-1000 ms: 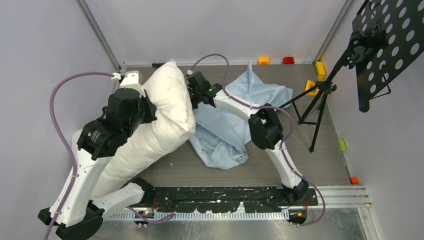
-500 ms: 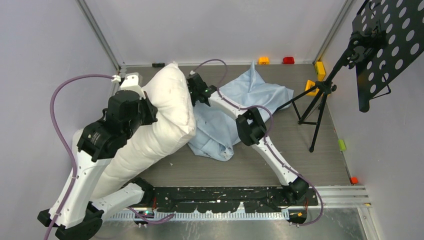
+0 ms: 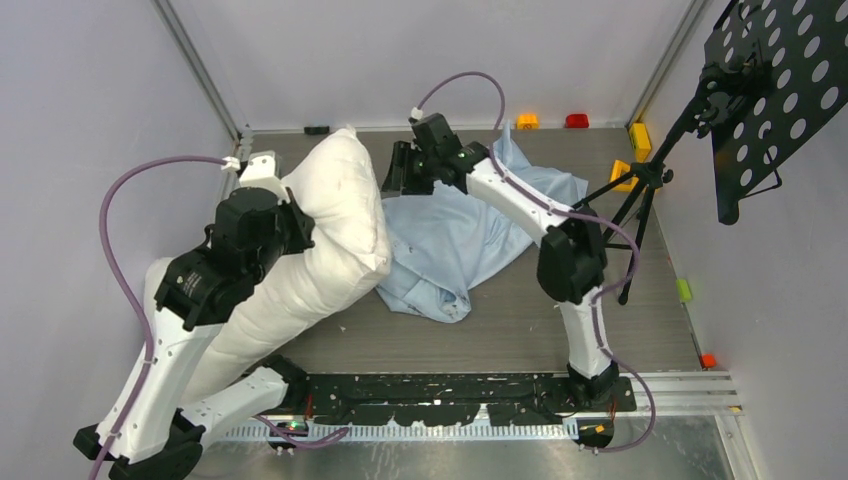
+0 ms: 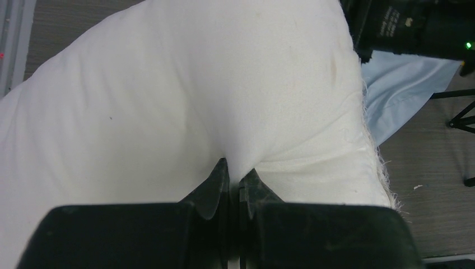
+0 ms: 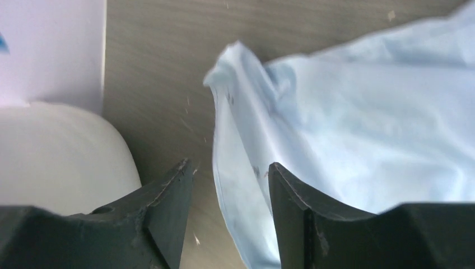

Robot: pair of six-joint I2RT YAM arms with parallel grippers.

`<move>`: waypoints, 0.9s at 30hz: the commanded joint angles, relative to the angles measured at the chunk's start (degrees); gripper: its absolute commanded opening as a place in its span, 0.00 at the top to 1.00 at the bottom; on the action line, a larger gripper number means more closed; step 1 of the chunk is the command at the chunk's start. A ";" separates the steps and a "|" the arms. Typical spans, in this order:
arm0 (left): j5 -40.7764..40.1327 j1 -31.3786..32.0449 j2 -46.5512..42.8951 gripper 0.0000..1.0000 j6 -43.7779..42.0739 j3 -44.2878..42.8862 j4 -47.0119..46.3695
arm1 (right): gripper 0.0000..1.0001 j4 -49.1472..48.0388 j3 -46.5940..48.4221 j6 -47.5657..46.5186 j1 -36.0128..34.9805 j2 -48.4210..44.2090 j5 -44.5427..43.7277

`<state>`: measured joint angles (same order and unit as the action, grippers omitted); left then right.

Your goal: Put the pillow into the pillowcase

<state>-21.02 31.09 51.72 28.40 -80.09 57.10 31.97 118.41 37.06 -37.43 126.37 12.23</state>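
The plump white pillow (image 3: 330,230) leans up from the near left toward the table's middle. My left gripper (image 4: 235,172) is shut on a pinch of the pillow (image 4: 196,84) fabric at its side; in the top view the fingers are buried against it. The light blue pillowcase (image 3: 470,225) lies crumpled to the pillow's right. My right gripper (image 3: 392,172) hangs open over the pillowcase's far left corner, beside the pillow's top end. In the right wrist view the gripper (image 5: 227,168) has the pillowcase (image 5: 347,123) edge below its gap, ungripped, with the pillow (image 5: 56,151) at left.
A black tripod (image 3: 640,200) carrying a perforated black panel (image 3: 780,80) stands at the right. Small orange (image 3: 527,121), red (image 3: 577,120) and yellow (image 3: 639,135) blocks sit along the back wall. Walls close in the left and back.
My right gripper has opened, let go of the pillowcase and swung back toward the far wall. The cloth has dropped flatter. The left arm and pillow have hardly moved.
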 commanded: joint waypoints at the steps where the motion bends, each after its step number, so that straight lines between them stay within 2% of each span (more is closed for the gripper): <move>1: -5.76 -0.59 -2.68 1.00 -0.04 -0.87 1.53 | 0.45 -0.13 -16.93 -8.23 -3.51 -11.60 -7.54; 5: -6.73 -0.64 -3.41 1.00 0.07 -2.08 2.30 | 0.47 -2.79 -28.10 -13.41 -8.71 -17.78 -11.72; 8: -7.47 -0.60 -4.02 1.00 0.52 -2.37 2.19 | 0.46 -5.90 -31.93 -15.11 -11.40 -18.79 -15.03; 12: -8.04 -0.65 -4.68 1.00 0.93 -2.33 1.59 | 0.44 -7.79 -30.56 -18.56 -14.42 -15.76 -20.38; 18: -8.20 -0.59 -4.45 1.00 1.12 -2.18 1.54 | 0.40 -4.41 -23.28 -24.08 -18.84 -6.74 -31.63; 22: -8.04 -0.63 -4.46 1.00 1.35 -1.73 1.14 | 0.38 -4.71 -22.55 -24.02 -19.60 -3.56 -40.36; 27: -7.20 -0.64 -4.52 1.00 1.93 0.21 0.16 | 0.37 -5.15 -22.50 -22.87 -19.78 -1.47 -43.48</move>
<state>-24.64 31.09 48.23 29.69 -80.34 57.84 27.92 94.04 14.44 -56.36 124.22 -24.05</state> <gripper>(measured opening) 0.042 0.627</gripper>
